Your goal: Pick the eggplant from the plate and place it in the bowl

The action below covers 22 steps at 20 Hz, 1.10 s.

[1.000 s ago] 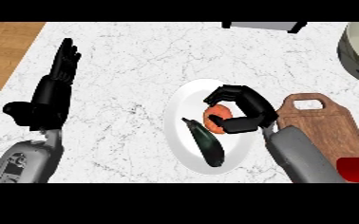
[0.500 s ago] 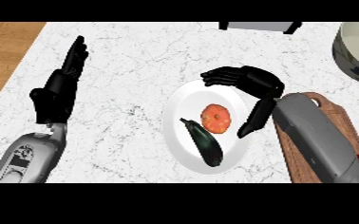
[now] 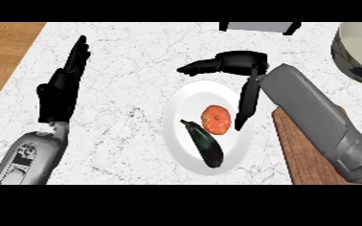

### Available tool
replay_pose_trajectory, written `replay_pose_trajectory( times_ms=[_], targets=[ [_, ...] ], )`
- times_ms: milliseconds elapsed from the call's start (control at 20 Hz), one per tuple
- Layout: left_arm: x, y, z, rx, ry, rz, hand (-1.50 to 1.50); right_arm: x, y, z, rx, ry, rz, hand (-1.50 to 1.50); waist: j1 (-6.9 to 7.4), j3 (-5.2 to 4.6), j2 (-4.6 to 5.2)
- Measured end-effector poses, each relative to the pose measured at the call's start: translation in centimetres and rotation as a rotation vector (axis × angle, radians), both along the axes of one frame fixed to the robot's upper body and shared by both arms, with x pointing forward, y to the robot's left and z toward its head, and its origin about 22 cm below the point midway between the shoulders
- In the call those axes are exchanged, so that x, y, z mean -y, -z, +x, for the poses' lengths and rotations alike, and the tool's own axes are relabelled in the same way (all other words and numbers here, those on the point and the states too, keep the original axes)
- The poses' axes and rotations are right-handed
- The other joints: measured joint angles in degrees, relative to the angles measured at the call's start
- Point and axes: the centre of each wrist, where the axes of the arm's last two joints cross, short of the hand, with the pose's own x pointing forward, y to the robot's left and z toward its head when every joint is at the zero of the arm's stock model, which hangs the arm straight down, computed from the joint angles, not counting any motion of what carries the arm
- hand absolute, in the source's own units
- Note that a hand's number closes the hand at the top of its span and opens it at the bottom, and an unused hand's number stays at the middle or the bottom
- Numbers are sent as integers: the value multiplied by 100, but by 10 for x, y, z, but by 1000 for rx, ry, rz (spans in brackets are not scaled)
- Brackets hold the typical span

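A dark eggplant lies on the white plate, in its lower half, beside a round orange-red vegetable. My right hand hovers over the plate's far rim with its fingers spread toward the left. Its thumb points down along the plate's right side, near the orange vegetable. It holds nothing and is apart from the eggplant. My left hand rests open at the left, fingers up. A slice of the pale bowl shows at the right edge, cut off by the view.
A wooden cutting board lies right of the plate, partly under my right forearm. A dark grey object sits at the counter's far edge. The marble counter ends at the left in a wood strip.
My right hand was curled over the orange vegetable; it has opened and moved away toward the plate's far rim. The left hand drifted slightly right. Eggplant and vegetable stayed on the plate.
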Motion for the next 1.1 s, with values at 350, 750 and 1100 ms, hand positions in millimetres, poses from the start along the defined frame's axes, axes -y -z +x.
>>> replay_pose_trajectory(
  times_ms=[350, 750, 1100],
  targets=[
    [-3, 0, -1, -7, -19, 4, 0, -48, 1, -6, 94, -157, -142, -150, -98, -7, -37],
    [-12, 2, -7, -9, -39, 7, 0, -76, 19, -22, 185, -302, -266, -150, -201, -11, -72],
    [-8, -1, -7, -12, -48, 4, 0, -85, 49, -30, 265, -380, -396, -150, -274, -13, -89]
  ],
)
